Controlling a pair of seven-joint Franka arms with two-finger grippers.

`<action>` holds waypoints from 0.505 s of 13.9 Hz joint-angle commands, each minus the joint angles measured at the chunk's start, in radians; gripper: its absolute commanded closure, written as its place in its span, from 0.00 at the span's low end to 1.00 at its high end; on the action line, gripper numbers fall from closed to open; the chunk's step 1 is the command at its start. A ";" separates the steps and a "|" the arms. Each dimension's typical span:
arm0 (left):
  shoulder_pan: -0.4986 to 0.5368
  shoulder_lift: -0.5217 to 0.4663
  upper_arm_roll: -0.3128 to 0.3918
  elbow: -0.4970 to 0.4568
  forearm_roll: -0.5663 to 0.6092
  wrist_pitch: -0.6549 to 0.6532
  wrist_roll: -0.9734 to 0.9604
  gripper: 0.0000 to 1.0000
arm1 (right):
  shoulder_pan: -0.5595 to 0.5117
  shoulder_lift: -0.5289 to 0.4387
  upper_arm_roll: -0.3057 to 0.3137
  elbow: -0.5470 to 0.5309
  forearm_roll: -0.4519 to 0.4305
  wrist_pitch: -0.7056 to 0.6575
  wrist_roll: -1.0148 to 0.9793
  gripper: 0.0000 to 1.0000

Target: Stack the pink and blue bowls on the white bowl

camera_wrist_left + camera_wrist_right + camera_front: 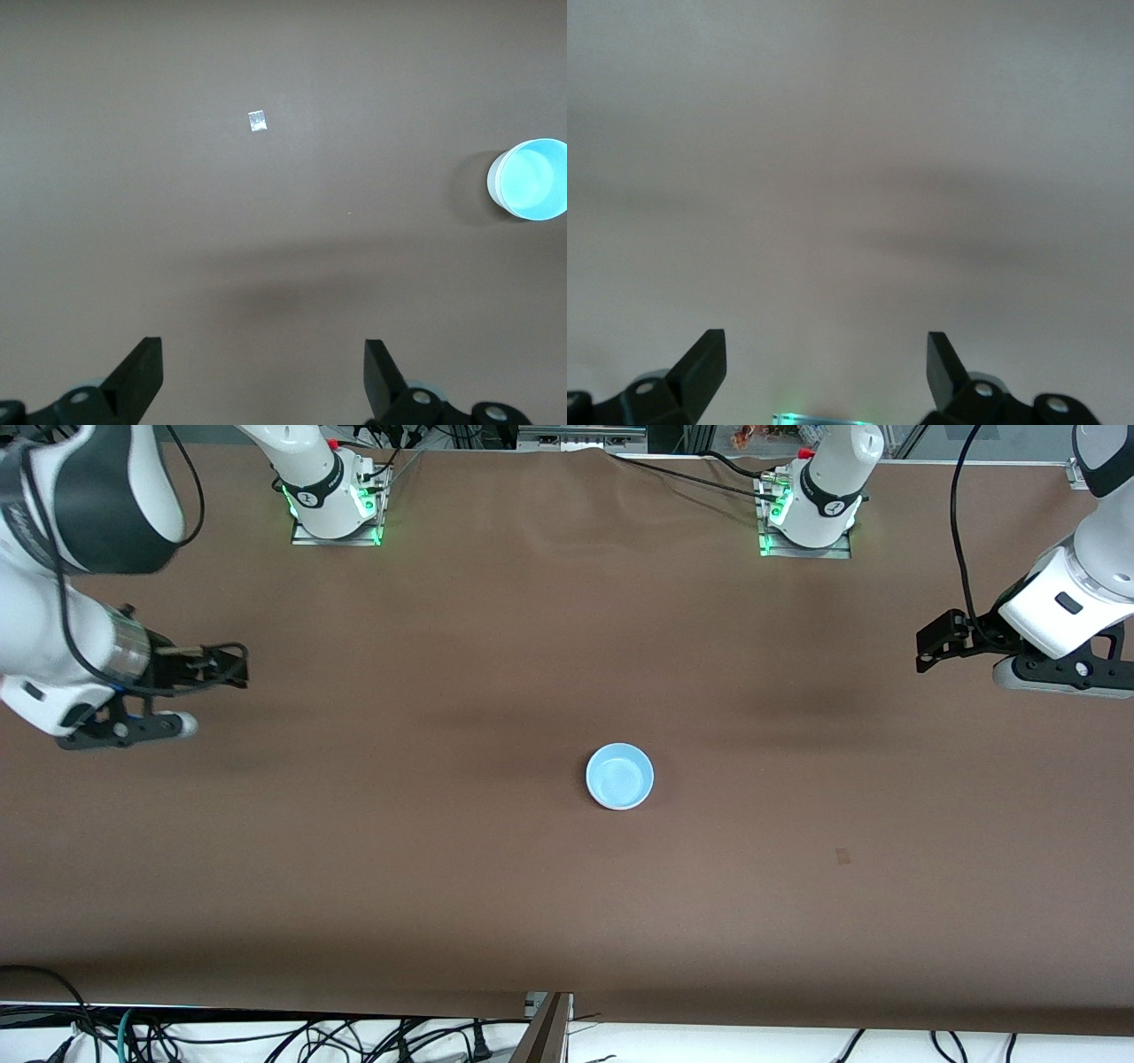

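The light blue bowl [619, 774] stands upright near the middle of the table; it also shows in the left wrist view [536, 179]. A white wall [494, 181] shows just under its rim, so it seems to sit nested in the white bowl [613, 805]. No pink bowl shows; it is hidden or out of view. My left gripper [926, 651] hangs open and empty over the left arm's end of the table, well away from the bowl, and shows in its wrist view [261, 354]. My right gripper [235, 666] hangs open and empty over the right arm's end, and shows in its wrist view [826, 350].
The brown table [443, 850] carries a small tape mark [842, 856], nearer the front camera than the bowl and toward the left arm's end; it also shows in the left wrist view [257, 121]. Arm bases [332, 505] [811, 509] stand along the back edge.
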 commanded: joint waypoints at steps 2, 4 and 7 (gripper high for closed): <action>0.000 -0.013 -0.002 -0.002 -0.020 -0.012 -0.008 0.00 | -0.022 -0.103 0.004 -0.071 -0.014 0.008 -0.027 0.00; 0.000 -0.014 -0.002 -0.002 -0.020 -0.021 -0.007 0.00 | -0.019 -0.117 0.004 -0.069 -0.013 0.000 -0.033 0.00; 0.000 -0.014 -0.003 -0.001 -0.020 -0.025 -0.007 0.00 | -0.022 -0.189 -0.001 -0.062 0.001 -0.005 -0.039 0.00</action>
